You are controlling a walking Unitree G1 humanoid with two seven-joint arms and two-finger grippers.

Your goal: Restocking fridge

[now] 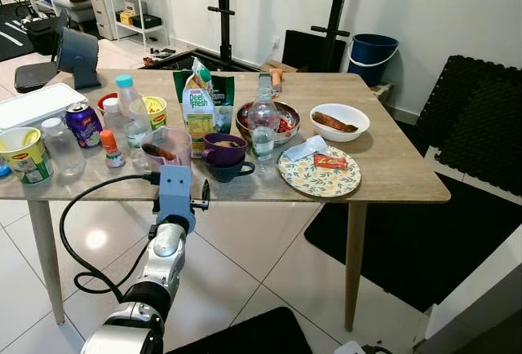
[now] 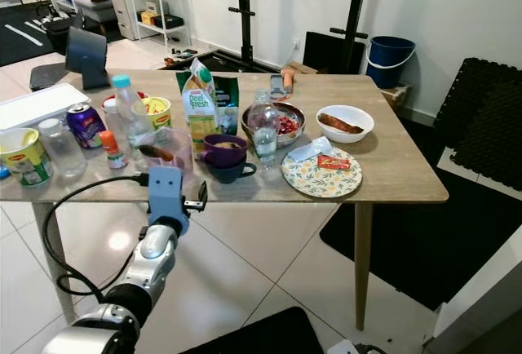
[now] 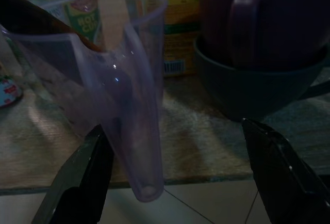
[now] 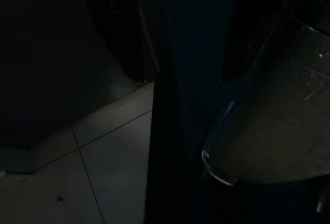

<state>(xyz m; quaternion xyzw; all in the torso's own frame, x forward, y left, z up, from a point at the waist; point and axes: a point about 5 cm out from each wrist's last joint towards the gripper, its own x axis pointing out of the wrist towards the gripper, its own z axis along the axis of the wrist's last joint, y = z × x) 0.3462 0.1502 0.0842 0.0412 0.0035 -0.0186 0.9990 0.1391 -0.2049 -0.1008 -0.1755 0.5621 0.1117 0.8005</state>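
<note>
The left gripper (image 3: 170,182) is lining up on the clear plastic jug (image 1: 165,147) at the near edge of the table (image 1: 391,170), just left of the purple mug (image 1: 223,149), fingers (image 3: 77,182) spread wide either side of the jug's handle with nothing held. Looks like the reach-in step of grabbing one item to carry off to the fridge; next it's needing to ease forward and squeeze that handle without tipping it off the edge. The right arm is hanging idle in the dark, so I can't tell its grip.
</note>
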